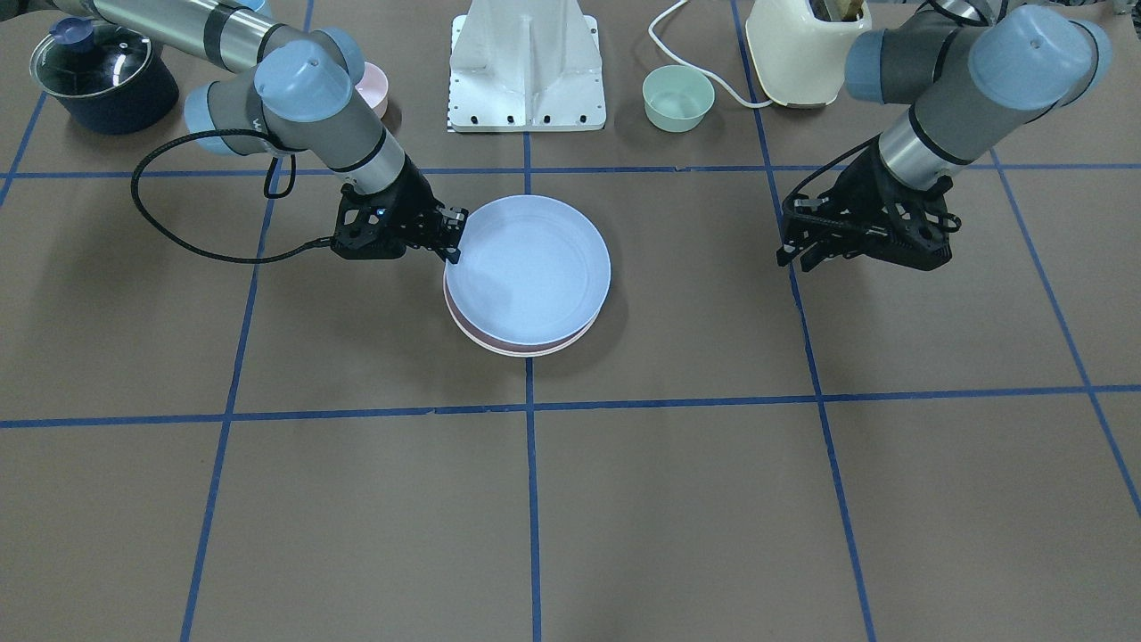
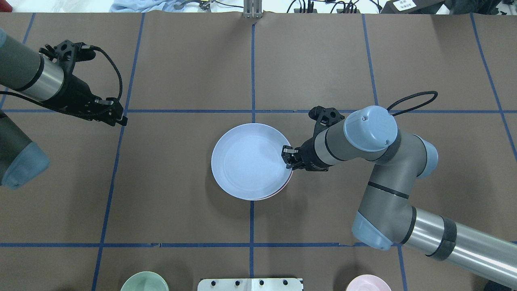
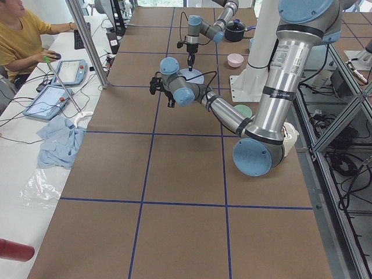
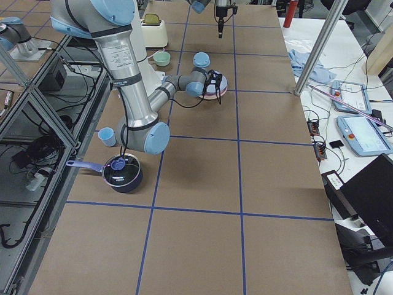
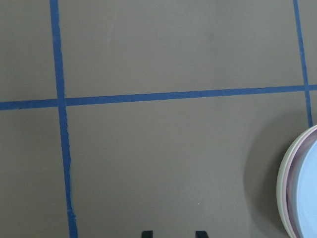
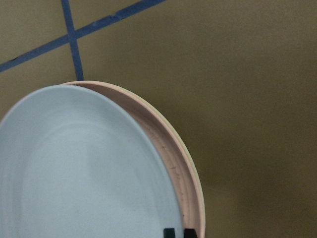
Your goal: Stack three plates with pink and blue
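The pale blue plate (image 1: pixel 530 267) is held just above the pale pink plate (image 1: pixel 508 346) at the table's middle, shifted a little so the pink rim shows. In the left wrist view a cream-white plate's rim (image 5: pixel 281 186) shows under the pink plate (image 5: pixel 292 166). My right gripper (image 1: pixel 453 236) is shut on the blue plate's rim (image 2: pixel 248 161). Its fingertips (image 6: pixel 169 232) sit close together at the plate's edge, beside the pink plate (image 6: pixel 173 153). My left gripper (image 2: pixel 121 119) hovers open and empty over bare table, well apart from the stack.
A small green bowl (image 1: pixel 678 98), a small pink bowl (image 1: pixel 374 85), a dark lidded pot (image 1: pixel 102 76), a cream appliance (image 1: pixel 798 49) with a white cord and the white robot base (image 1: pixel 528 71) stand along the robot's side. A light blue cup (image 4: pixel 107 136) stands near the pot.
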Action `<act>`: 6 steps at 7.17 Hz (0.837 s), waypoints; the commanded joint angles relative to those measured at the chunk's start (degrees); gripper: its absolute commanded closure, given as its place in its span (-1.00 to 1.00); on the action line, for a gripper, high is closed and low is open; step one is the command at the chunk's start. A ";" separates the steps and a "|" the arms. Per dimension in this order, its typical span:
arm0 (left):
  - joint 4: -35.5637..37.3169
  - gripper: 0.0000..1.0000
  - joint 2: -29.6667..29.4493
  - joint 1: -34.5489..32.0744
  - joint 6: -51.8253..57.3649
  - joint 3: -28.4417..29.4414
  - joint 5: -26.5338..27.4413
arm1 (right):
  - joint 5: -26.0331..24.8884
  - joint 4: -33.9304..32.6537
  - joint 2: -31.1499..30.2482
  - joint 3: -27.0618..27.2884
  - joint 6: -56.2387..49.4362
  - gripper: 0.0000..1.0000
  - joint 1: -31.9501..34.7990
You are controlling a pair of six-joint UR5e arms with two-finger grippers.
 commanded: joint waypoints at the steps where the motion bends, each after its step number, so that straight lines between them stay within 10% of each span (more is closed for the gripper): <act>1: 0.10 0.19 0.00 0.09 0.00 -0.06 -0.09 | 0.00 0.00 0.29 0.05 0.09 -1.00 0.14; 6: 0.10 0.20 4.99 -6.38 13.65 -0.15 0.09 | 9.82 -0.35 -7.77 4.26 -3.48 -1.00 13.47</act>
